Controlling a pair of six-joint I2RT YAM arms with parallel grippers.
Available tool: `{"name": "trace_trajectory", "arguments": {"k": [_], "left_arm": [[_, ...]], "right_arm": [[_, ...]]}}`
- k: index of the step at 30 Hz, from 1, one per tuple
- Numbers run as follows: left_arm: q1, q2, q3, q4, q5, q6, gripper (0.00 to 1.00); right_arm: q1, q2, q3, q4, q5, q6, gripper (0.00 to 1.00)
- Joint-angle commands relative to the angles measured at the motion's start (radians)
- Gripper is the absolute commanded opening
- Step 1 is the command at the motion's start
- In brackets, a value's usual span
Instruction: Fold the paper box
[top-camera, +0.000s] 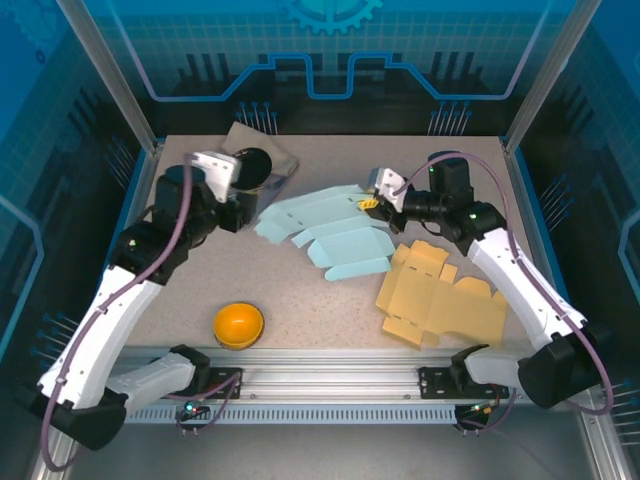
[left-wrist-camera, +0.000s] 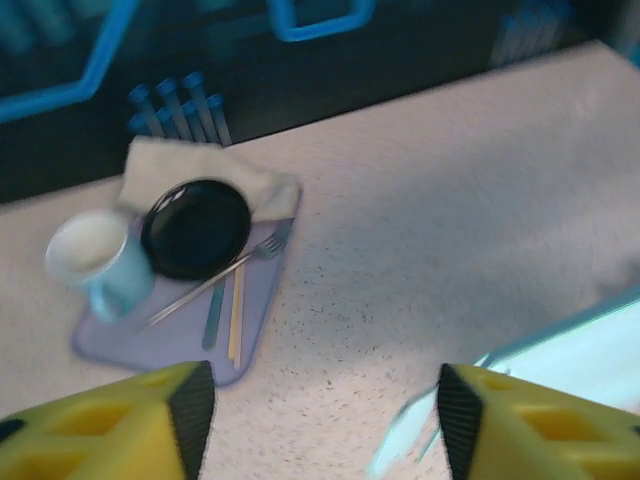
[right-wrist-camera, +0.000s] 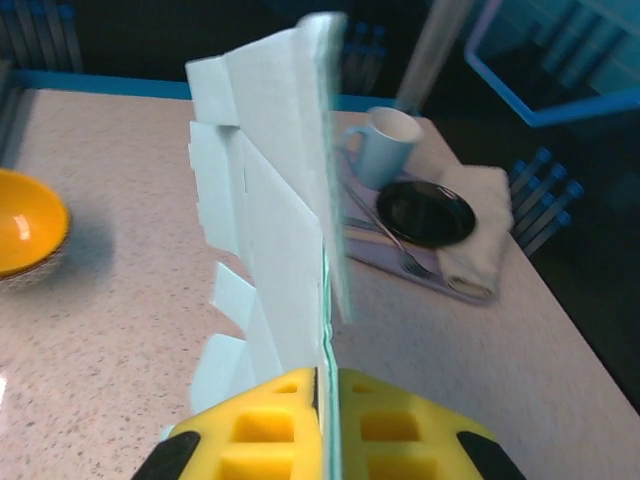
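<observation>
Yellow foam pads (right-wrist-camera: 265, 425) of the right end effector (right-wrist-camera: 325, 400) are pressed together on an edge of the pale blue paper box blank (right-wrist-camera: 270, 230), which stretches out ahead of it over the speckled worktop (right-wrist-camera: 110, 330). The left end effector (left-wrist-camera: 320, 420) stands wide with nothing between its fingers, and the blank's other end lies just to its right. Beyond it a lilac tray (left-wrist-camera: 255, 320) carries a black plate (left-wrist-camera: 196, 228), a light blue mug (left-wrist-camera: 100, 262) and a fork (left-wrist-camera: 262, 248). A tan cardboard blank (top-camera: 440, 295) lies near the right end effector.
</observation>
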Motion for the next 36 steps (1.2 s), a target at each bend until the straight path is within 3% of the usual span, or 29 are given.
{"name": "trace_trajectory", "arguments": {"k": [1, 4, 8, 12, 15, 18, 22, 25, 31, 36], "left_arm": [[0.123, 0.017, -0.033, -0.005, 0.069, -0.315, 0.66], [0.214, 0.097, -0.071, -0.006, 0.156, -0.373, 0.62], [0.231, 0.193, -0.111, 0.081, 0.204, -0.366, 0.61], [0.232, 0.275, -0.098, 0.154, 0.246, -0.351, 0.59], [0.230, 0.306, -0.074, 0.183, 0.291, -0.328, 0.57], [0.212, 0.284, -0.081, 0.242, 0.395, -0.247, 0.56], [0.107, 0.196, -0.154, 0.337, 0.491, -0.070, 0.60], [0.044, 0.161, -0.217, 0.365, 0.492, 0.002, 0.60], [0.026, 0.115, -0.304, 0.435, 0.522, -0.003, 0.63], [0.023, 0.041, -0.281, 0.403, 0.417, -0.049, 0.64]], "right_arm": [[-0.080, -0.051, -0.053, 0.164, 0.007, 0.261, 0.00], [-0.161, -0.065, -0.088, 0.242, -0.079, 0.405, 0.00], [-0.229, -0.053, -0.084, 0.250, -0.188, 0.475, 0.00], [-0.241, -0.028, -0.076, 0.209, -0.334, 0.381, 0.00], [-0.242, -0.003, -0.062, 0.157, -0.377, 0.301, 0.00], [-0.242, 0.028, -0.060, 0.158, -0.402, 0.274, 0.00], [-0.242, 0.068, -0.050, 0.162, -0.481, 0.257, 0.00], [-0.239, 0.080, -0.038, 0.153, -0.504, 0.236, 0.00], [-0.239, 0.083, 0.004, 0.037, -0.543, 0.135, 0.00], [-0.240, 0.077, 0.019, -0.018, -0.461, 0.095, 0.00]]}}
